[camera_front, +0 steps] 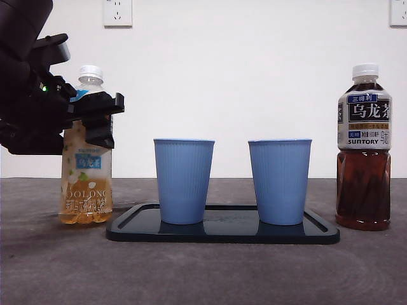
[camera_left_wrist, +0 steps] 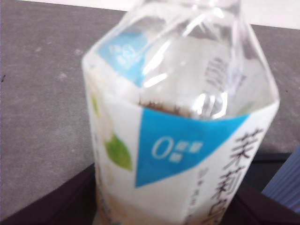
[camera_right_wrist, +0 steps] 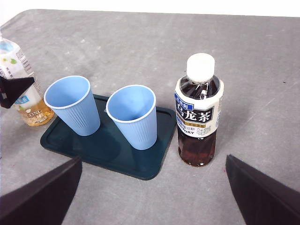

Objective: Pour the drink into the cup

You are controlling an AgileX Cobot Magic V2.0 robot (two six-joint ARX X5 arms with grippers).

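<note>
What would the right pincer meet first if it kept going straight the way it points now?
Probably the dark tea bottle, which stands between its open jaws ahead, beside the tray. Depth is unclear; it might reach the table first.

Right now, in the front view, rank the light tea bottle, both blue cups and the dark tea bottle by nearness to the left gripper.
1. Light tea bottle, between the left gripper's jaws.
2. Near blue cup, tray's near side.
3. Far blue cup, tray's far side.
4. Dark tea bottle, opposite end.
</note>
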